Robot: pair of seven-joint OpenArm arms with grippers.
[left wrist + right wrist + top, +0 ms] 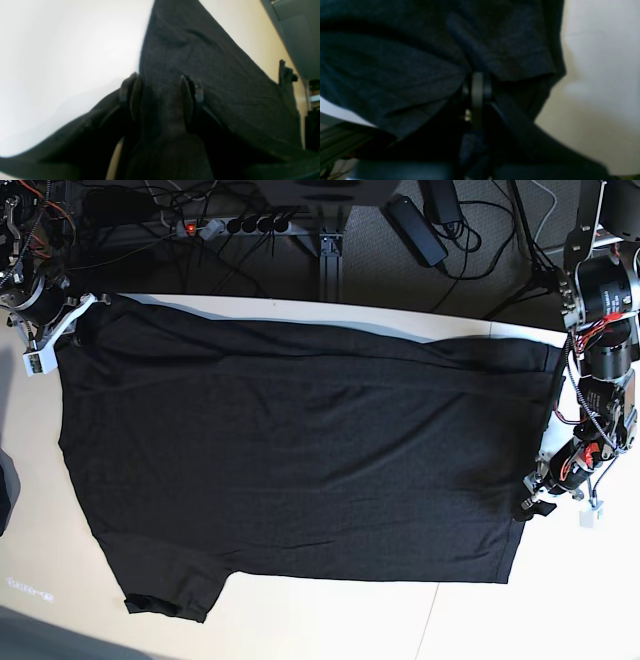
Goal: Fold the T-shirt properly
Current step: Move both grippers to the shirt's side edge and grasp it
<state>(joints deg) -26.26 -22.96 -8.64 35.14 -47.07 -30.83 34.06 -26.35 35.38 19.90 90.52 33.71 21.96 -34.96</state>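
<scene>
The black T-shirt (300, 450) lies spread wide across the pale table (330, 625), with one sleeve (165, 600) at the front left. No coloured print shows. My left gripper (533, 502) is at the shirt's right edge; in the left wrist view (160, 95) its fingers (131, 92) are part open, with a fold of the cloth (200, 62) between them. My right gripper (72, 315) is at the far left corner; in the right wrist view (477, 82) its fingers are together, shut on the cloth (395, 62).
A power strip (230, 225) and cables lie on the dark floor behind the table's far edge. A dark object (5, 490) shows at the left edge. Bare table lies along the front and at the right front corner (560, 600).
</scene>
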